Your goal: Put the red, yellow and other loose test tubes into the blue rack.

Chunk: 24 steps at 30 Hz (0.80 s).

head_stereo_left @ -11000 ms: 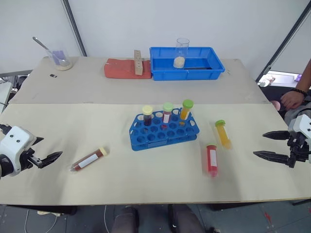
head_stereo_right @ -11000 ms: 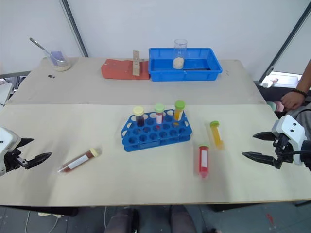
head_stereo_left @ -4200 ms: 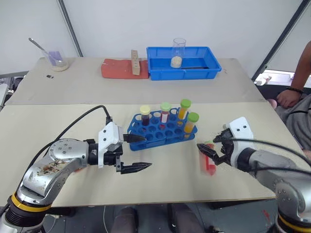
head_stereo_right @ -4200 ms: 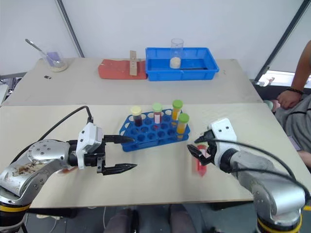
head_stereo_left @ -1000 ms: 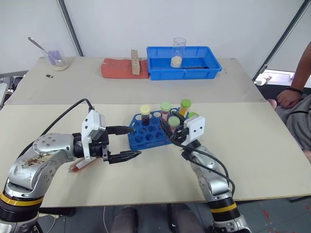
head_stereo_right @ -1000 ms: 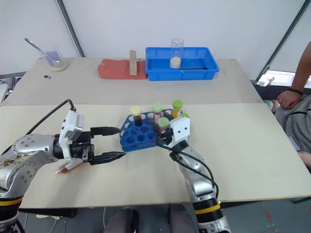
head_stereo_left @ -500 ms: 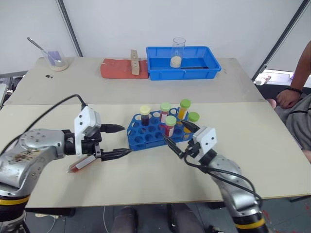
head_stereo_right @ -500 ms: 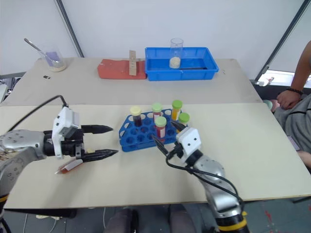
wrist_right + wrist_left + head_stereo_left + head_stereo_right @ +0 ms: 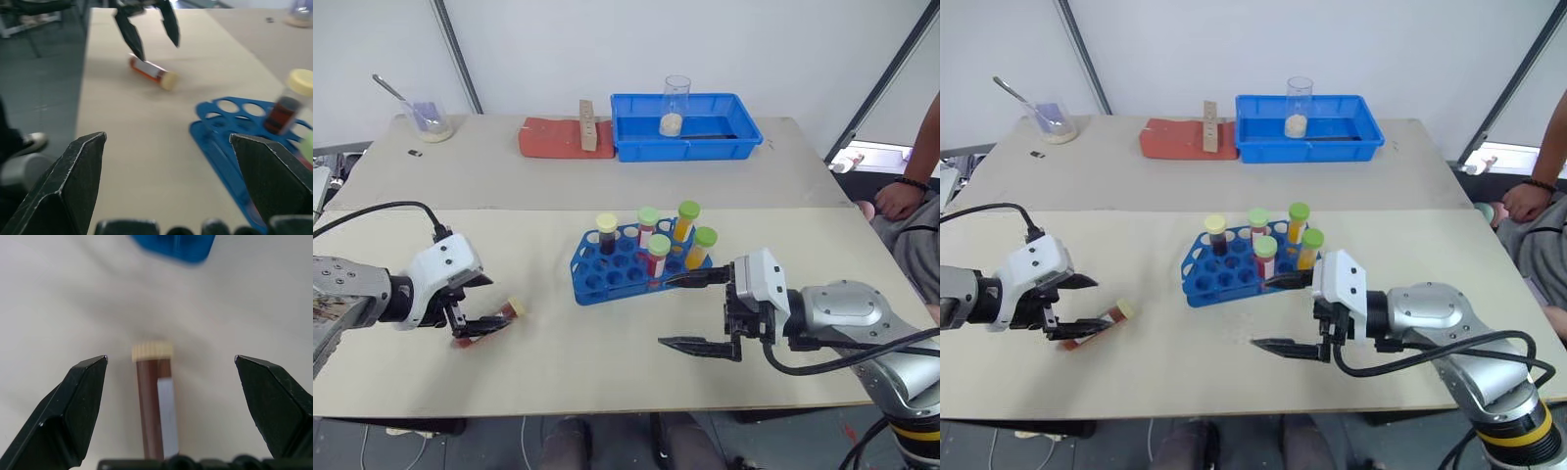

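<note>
so the last loose tube, the brown test tube (image 9: 487, 323) with the cream cap, is lying flat on the table (image 9: 431, 245) out on the robot's left, well apart from the blue rack (image 9: 641, 262) where five tubes already stand upright. the left gripper (image 9: 475, 305) is right over it, jaws spread wide and holding nothing, one finger on each side of the tube. in the left wrist view the tube's (image 9: 156, 406) long axis runs straight out along the way the gripper points, cap end farthest away and toward the rack, so the fingers would close across its width, which looks like what you'd want for a pickup. the right gripper (image 9: 690, 311) is also wide open and empty, hanging just in front of the rack, way farther from the tube, so i'd say this one's clearly the left arm's job.
</note>
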Motion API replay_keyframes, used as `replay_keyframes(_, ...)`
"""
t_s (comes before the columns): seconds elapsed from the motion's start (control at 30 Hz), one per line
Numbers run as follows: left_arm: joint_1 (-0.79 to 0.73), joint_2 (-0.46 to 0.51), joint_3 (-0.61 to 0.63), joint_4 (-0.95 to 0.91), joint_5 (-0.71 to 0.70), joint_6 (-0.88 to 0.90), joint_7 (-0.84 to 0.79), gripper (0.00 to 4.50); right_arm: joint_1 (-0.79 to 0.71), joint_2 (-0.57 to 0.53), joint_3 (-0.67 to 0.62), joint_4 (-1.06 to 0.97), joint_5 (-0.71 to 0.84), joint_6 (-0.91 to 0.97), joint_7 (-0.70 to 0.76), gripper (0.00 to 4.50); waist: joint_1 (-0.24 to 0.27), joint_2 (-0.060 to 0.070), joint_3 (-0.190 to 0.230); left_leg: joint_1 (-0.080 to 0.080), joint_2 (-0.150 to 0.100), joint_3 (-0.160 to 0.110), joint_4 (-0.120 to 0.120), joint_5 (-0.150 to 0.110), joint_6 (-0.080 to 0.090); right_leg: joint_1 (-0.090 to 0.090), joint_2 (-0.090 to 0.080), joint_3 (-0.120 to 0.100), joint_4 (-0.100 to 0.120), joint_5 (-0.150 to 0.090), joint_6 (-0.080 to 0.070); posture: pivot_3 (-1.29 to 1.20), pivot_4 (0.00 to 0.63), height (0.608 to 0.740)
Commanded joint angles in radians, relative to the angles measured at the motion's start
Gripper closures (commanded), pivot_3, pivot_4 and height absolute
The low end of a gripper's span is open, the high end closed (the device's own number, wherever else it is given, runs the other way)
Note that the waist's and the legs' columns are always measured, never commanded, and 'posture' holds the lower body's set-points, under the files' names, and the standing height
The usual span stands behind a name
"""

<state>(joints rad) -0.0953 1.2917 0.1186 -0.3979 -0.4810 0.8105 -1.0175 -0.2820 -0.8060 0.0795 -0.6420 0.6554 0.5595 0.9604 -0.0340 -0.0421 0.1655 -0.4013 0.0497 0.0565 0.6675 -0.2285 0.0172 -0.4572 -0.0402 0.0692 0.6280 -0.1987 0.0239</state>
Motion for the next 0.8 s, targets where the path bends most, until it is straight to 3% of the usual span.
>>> replay_keyframes(0.03,-0.04,-0.002,-0.075,0.03,0.066,-0.021,0.002,0.0,-0.04,0.01,0.01,-0.036,0.047,0.037,0.006,0.02,0.002,0.0,0.0,-0.001,0.0,0.0,0.0,0.0,0.0,0.0,0.0,0.0,0.0,0.0,0.0,0.0,0.15,0.74)
replay_keyframes(0.57,-0.345,-0.063,-0.414,0.197,0.292,-0.008,-0.136,0.0,-0.059,-0.005,-0.026,-0.064,0.146,0.126,-0.011,0.02,0.021,-0.001,0.0,-0.003,-0.001,-0.001,0.002,0.0,0.0,-0.001,0.0,0.0,0.001,0.0,0.002,0.0,0.15,0.74)
replay_keyframes(0.67,-0.374,-0.067,-0.455,0.22,0.32,-0.015,-0.184,0.81,-0.057,-0.005,-0.032,-0.069,0.162,0.141,-0.017,0.0,0.02,-0.001,0.0,-0.003,-0.001,-0.001,0.002,0.0,0.0,-0.001,0.0,0.0,0.001,0.0,0.002,0.0,0.15,0.74)
replay_keyframes(0.8,-0.386,-0.07,-0.485,0.244,0.355,-0.04,-0.226,2.81,-0.057,-0.008,-0.044,-0.076,0.186,0.157,-0.029,0.0,0.019,-0.001,0.0,-0.003,-0.001,-0.001,0.002,0.0,0.0,-0.001,0.001,0.0,0.002,0.0,0.002,0.0,0.15,0.74)
